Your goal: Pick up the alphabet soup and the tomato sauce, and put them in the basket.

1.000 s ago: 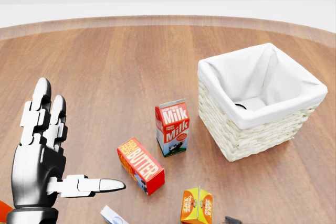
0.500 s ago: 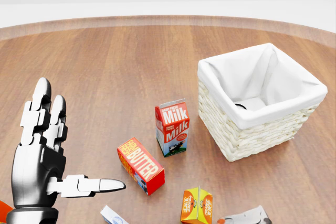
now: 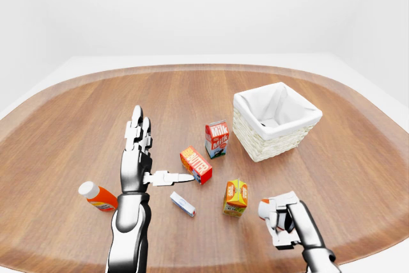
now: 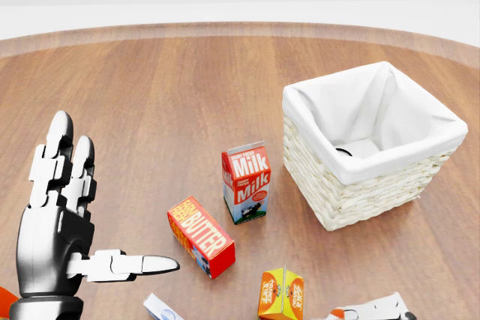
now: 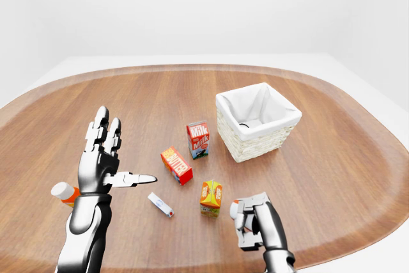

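Note:
The white-lined wicker basket point(image 3: 267, 148) stands right of centre on the round wooden table. A small dark-rimmed round thing point(image 4: 343, 151) lies in its bottom. My right hand point(image 3: 282, 220) is low in the left-eye view, below the basket and apart from it. Its fingers are closed round a small can with a red and white side point(image 3: 262, 208); I cannot read its label. The hand just shows at the bottom edge of the head view point(image 4: 375, 310). My left hand point(image 3: 160, 151) is raised upright, fingers spread, thumb pointing right, empty.
A milk carton point(image 3: 216, 139) stands left of the basket. A red butter box point(image 3: 196, 165), an orange juice carton point(image 3: 236, 197) and a small white box point(image 3: 183, 204) lie below it. An orange bottle with a white cap point(image 3: 97, 196) lies left of my left arm.
My right hand has risen into the bottom edge of the head view with the can in it. The left hand and the other things have not moved.

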You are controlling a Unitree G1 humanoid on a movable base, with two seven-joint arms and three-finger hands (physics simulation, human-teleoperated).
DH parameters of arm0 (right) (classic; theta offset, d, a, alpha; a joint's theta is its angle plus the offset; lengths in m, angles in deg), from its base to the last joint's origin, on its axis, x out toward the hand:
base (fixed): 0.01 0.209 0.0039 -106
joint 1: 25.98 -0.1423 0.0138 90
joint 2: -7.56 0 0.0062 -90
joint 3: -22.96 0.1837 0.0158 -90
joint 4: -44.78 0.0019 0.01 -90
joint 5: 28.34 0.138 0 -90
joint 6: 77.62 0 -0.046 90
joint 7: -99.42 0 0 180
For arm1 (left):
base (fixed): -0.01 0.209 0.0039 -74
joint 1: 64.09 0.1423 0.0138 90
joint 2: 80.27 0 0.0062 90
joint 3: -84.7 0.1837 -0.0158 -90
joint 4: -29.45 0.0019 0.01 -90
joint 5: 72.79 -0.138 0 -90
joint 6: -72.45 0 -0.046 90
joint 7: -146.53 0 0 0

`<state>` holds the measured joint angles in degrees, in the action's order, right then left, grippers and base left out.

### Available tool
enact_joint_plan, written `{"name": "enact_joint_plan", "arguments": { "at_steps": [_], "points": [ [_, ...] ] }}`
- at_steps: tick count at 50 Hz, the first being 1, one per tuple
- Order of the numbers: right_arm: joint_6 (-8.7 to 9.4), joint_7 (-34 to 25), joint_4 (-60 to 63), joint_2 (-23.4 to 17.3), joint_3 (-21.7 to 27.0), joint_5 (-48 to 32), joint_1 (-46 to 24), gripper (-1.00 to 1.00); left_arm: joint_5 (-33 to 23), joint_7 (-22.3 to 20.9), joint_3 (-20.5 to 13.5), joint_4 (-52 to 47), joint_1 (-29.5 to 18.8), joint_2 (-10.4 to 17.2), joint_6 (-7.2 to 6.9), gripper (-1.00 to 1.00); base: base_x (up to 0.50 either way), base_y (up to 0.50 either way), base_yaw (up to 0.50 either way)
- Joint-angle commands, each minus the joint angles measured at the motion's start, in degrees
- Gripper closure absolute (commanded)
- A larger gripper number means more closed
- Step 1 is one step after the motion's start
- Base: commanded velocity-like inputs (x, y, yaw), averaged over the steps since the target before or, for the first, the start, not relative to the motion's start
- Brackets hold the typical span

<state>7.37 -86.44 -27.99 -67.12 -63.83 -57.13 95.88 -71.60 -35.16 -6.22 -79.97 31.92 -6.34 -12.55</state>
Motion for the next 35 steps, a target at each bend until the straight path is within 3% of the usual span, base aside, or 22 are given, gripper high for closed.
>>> {"name": "enact_joint_plan", "arguments": {
  "at_steps": [1,20,35],
  "points": [
    [0.0,-3.74,4.13,2.51,3.79,2.04,1.12,1.0,-0.41,0.53,-0.44,-0.07,-0.47,0.12,0.0,-1.0,0.0,0.0,0.0],
    [0.0,-12.37,24.3,8.78,7.2,-0.17,2.01,1.0,-0.41,0.51,-0.44,-0.07,-0.47,0.14,0.0,-1.0,0.0,0.0,0.0],
    [0.0,-15.04,35.49,6.81,4.0,-5.51,-3.77,1.0,-0.41,0.54,-0.44,-0.08,-0.46,0.12,0.0,-1.0,0.0,0.0,0.0]
  ]
}}
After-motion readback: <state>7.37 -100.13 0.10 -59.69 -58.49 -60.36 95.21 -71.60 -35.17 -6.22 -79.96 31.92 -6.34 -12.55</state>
